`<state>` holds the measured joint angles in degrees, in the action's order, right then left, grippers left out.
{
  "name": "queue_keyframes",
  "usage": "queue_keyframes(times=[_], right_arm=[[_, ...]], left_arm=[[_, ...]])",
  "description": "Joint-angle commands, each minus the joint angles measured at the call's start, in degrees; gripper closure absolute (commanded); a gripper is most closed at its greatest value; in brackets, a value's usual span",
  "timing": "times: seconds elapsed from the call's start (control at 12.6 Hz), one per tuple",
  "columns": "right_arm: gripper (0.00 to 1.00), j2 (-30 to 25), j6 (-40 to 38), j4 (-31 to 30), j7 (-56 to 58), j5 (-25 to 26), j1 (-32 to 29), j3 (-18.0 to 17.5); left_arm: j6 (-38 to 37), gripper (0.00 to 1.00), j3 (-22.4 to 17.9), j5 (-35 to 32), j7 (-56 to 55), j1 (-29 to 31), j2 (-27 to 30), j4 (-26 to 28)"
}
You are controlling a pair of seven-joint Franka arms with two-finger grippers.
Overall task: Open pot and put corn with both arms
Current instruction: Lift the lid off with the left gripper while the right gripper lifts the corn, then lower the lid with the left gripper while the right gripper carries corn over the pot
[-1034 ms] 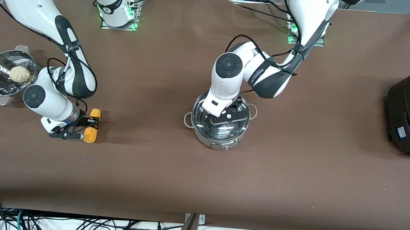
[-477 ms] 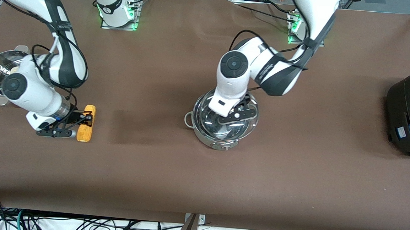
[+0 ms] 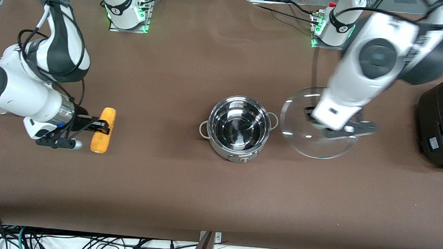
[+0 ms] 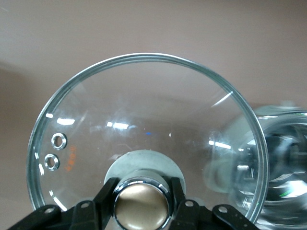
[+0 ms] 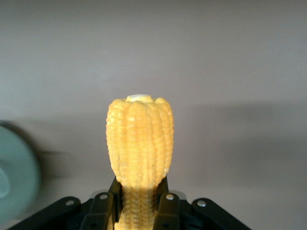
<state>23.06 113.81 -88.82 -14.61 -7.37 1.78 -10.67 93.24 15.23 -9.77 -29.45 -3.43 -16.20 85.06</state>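
Note:
The steel pot [image 3: 238,127] stands uncovered at mid-table, its inside bare. My left gripper [image 3: 340,126] is shut on the tan knob [image 4: 141,206] of the glass lid [image 3: 302,121] and holds the lid in the air over the table between the pot and the black cooker; the pot's rim [image 4: 283,158] shows through the glass in the left wrist view. My right gripper [image 3: 90,126] is shut on the yellow corn [image 3: 102,135] and holds it above the table toward the right arm's end. The cob [image 5: 139,148] sticks out past the fingers [image 5: 103,206].
A large black cooker [image 3: 442,122] sits at the left arm's end of the table. The steamer pot is hidden under my right arm. Brown cloth covers the table [image 3: 186,191].
My left gripper lifted the lid off the pot and swung it toward the black cooker. My right gripper raised the corn and carried it a little toward the pot.

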Motion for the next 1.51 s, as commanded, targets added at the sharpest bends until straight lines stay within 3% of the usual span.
queue_keyframes(times=[0.0, 0.16, 0.32, 0.4, 0.72, 1.03, 1.11, 1.27, 1.35, 1.43], right_arm=[[1.00, 0.58, -1.23, 3.47, -7.17, 0.77, 3.64, -3.30], [1.00, 2.76, -0.79, 7.15, -13.91, 4.11, 10.32, -3.31], [1.00, 7.32, -1.57, 13.91, -20.17, 9.72, 17.96, -3.31], [1.00, 9.70, -1.58, 16.90, -21.93, 12.10, 22.18, -3.04], [1.00, 18.93, -0.61, 27.89, -30.04, 13.61, 30.12, -2.17], [1.00, 23.69, 4.12, 28.71, -30.04, 15.89, 33.55, -2.07], [1.00, 24.74, 5.35, 28.71, -30.04, 15.90, 33.90, -2.08], [1.00, 26.15, 6.94, 28.71, -30.13, 15.90, 34.52, -2.16], [1.00, 26.42, 7.21, 28.62, -30.30, 15.81, 34.61, -2.16], [1.00, 26.68, 7.21, 28.62, -30.30, 15.81, 35.31, -2.16]], left_arm=[[3.85, 1.00, -6.67, 3.17, 12.09, 2.11, 6.79, 10.89], [12.26, 1.00, -14.05, 7.03, 23.85, 2.89, 8.03, 17.91], [22.11, 1.00, -18.20, 10.37, 31.27, 3.08, 7.51, 24.33], [25.90, 1.00, -18.56, 10.74, 31.81, 3.08, 6.20, 26.36], [36.19, 1.00, -18.57, 10.65, 31.56, 2.38, -0.04, 32.52], [41.13, 1.00, -18.57, 10.74, 30.94, 1.59, -5.50, 34.64], [41.14, 0.95, -18.57, 10.74, 30.85, 1.50, -5.50, 34.64], [40.71, 0.71, -18.66, 10.56, 31.55, 1.49, -4.98, 34.64], [40.35, 0.42, -18.74, 10.30, 31.64, 1.49, -4.02, 34.73], [40.26, 0.00, -18.74, 10.30, 30.95, 1.49, -2.53, 34.99]])
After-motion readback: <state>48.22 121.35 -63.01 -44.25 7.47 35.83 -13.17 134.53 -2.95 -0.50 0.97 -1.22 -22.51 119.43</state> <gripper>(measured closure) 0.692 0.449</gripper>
